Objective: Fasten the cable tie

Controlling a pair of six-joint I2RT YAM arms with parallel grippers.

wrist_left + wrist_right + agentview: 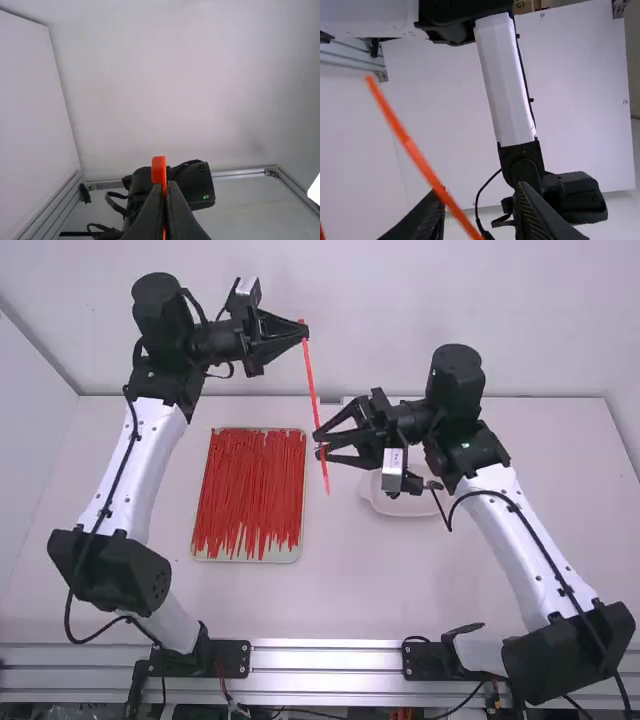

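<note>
Left gripper clamping mostly hidden cable tie, right gripper spread around it

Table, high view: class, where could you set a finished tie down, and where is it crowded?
Bare: on the table, the near strip in front of the tray, and the far right corner beyond the white dish. Crowded: between tray and dish, where the right pincer straddles the cable tie hanging from the left pincer.

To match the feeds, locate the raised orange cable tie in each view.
High view: cable tie runs down the picture's centre.
Left wrist view: its tip pokes above the shut jaws.
Right wrist view: diagonal strip between open jaws.
Landmark: left gripper, clamping its top.
</note>
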